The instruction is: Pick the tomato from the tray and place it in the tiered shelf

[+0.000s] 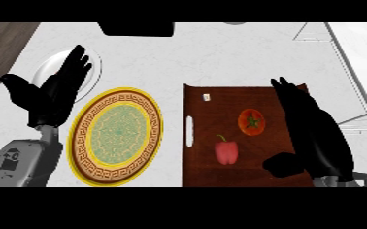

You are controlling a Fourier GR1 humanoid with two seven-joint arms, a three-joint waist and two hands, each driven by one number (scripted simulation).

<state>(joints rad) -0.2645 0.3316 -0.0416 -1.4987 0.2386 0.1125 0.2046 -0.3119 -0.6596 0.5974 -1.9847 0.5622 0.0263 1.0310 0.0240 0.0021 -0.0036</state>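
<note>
A: Entry one: right hand (315, 131). Condition?
B: Open; fingers straight, thumb spread low to the side, nothing held. Set over the right part of the tray (208, 174), fingertips past the tomato's level. Probably positioned there to come at the fruit from its right.

A: Entry two: tomato (252, 121). Location?
B: Lying on the tray, just beside the right hand, seemingly untouched; stalk side up. Not yet picked.

A: Neighbours on the tray?
B: Red pepper (226, 151), near the tomato, toward the view's lower edge; worth avoiding when closing. Small white scrap (206, 97) near the far left corner; too small to identify.

A: Destination?
B: Tiered shelf (337, 48), far right of the worktop (215, 53), beyond the tray; only a pale outline visible. Closer to the right hand, presumably the reason for using that one.

A: Remainder?
B: Patterned yellow plate (114, 136) left of the tray, apart from it. Left hand (57, 89), open, fingers up, resting at the left edge over a white plate (44, 65). Dark object (136, 28) at the far edge, unidentified.
</note>
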